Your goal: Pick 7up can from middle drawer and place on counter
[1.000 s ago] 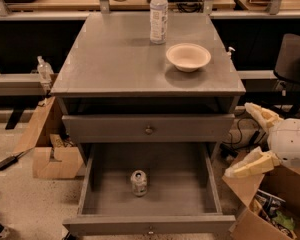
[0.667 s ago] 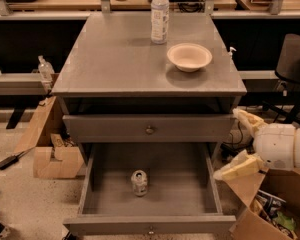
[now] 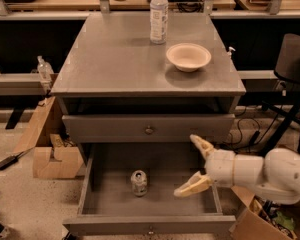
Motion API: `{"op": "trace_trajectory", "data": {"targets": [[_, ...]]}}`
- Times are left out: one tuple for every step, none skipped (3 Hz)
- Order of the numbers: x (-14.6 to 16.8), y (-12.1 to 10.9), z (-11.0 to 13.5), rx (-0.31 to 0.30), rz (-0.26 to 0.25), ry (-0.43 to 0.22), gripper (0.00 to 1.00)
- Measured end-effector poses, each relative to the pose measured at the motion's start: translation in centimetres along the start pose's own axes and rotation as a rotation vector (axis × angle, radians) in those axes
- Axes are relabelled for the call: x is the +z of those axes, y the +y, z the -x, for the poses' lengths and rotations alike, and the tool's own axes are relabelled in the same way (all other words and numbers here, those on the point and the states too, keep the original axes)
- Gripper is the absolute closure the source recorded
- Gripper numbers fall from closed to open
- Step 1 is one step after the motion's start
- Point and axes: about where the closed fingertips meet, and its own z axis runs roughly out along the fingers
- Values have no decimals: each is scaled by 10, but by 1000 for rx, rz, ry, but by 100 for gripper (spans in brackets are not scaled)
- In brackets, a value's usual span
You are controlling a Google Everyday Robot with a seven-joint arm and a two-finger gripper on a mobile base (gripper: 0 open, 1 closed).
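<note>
The 7up can (image 3: 138, 182) stands upright on the floor of the open middle drawer (image 3: 105, 204), near its centre. My gripper (image 3: 192, 166) is open, with its two pale fingers spread, over the right part of the drawer and to the right of the can. It holds nothing. The white arm reaches in from the right. The counter (image 3: 115, 59) is the grey cabinet top above.
A tall clear bottle (image 3: 159, 14) and a white bowl (image 3: 188, 56) stand on the counter's far right part. A closed drawer front with a brass knob (image 3: 149, 130) is above the open drawer. Cardboard boxes (image 3: 52, 159) lie left of the cabinet and at the lower right.
My gripper has moved left from outside the drawer's right wall to over the drawer's right part, closer to the can. The can has not moved.
</note>
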Motion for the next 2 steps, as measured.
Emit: {"op": "trace_trajectory", "data": {"targets": [[56, 17, -52, 25, 57, -47, 0], [107, 28, -85, 52, 92, -86, 0]]}}
